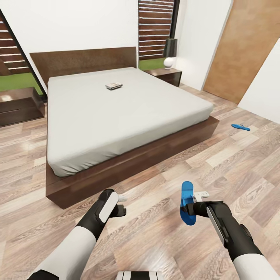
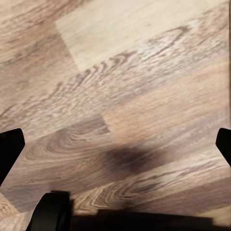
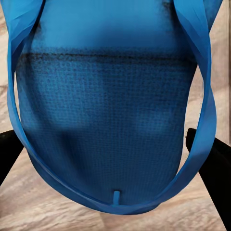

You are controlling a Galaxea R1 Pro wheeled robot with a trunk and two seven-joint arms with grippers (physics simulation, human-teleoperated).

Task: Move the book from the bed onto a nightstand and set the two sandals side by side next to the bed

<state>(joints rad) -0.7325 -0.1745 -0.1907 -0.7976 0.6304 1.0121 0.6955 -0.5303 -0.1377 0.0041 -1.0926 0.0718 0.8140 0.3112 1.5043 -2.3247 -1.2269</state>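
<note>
A bright blue sandal [image 1: 187, 203] hangs above the wood floor at the lower right, with my right gripper [image 1: 191, 208] shut on it. In the right wrist view the sandal [image 3: 108, 101] sits sole and straps between the dark fingers [image 3: 211, 163]. The other blue sandal [image 1: 240, 126] lies flat on the floor, right of the bed's foot corner. The book [image 1: 114, 86] rests on the off-white mattress of the bed [image 1: 116, 116], near the headboard. My left gripper [image 1: 123, 205] is open over bare floor in front of the bed's foot.
A dark nightstand [image 1: 168, 74] with a lamp [image 1: 170, 52] stands right of the headboard. Another nightstand [image 1: 19, 104] stands at the left. A brown wooden door [image 1: 241, 50] is at the far right. Wood floor [image 1: 155, 233] stretches between me and the bed.
</note>
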